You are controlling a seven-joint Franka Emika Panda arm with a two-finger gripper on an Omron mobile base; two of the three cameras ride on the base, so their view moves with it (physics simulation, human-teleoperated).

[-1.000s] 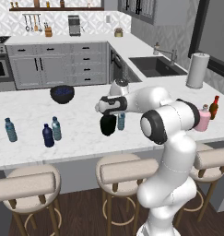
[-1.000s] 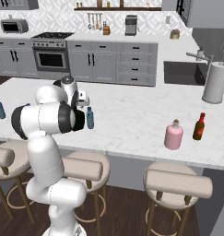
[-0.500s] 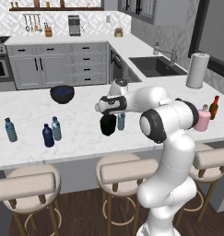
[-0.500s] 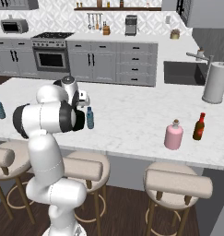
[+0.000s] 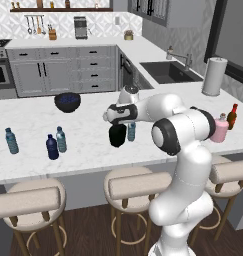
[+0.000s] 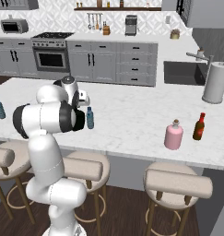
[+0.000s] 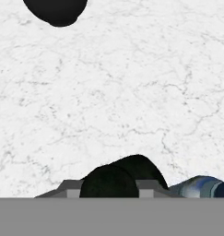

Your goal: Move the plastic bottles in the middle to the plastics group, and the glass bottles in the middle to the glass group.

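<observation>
The glass bottle, a squat black flask (image 5: 117,136), stands mid-counter with my gripper (image 5: 117,125) shut on its neck from above. In the hand view the flask (image 7: 118,177) sits between the two finger tips. A slim pale plastic bottle (image 5: 131,131) with a blue cap stands upright just right of the flask, also seen from the right base (image 6: 90,117). At the left, another pale plastic bottle (image 5: 61,139) stands with the plastics group: a navy bottle (image 5: 52,147) and a teal bottle (image 5: 11,140). The glass group, a pink bottle (image 5: 221,128) and a red-brown bottle (image 5: 232,116), stands at the far right.
A dark bowl (image 5: 67,101) sits behind the middle of the counter. A white paper-towel roll (image 5: 213,76) stands near the sink (image 5: 168,71). Stools line the counter's near edge. Bare marble stretches between the flask and the glass group.
The jaws have closed on the black flask's neck. The arm and the bottles stay where they were.
</observation>
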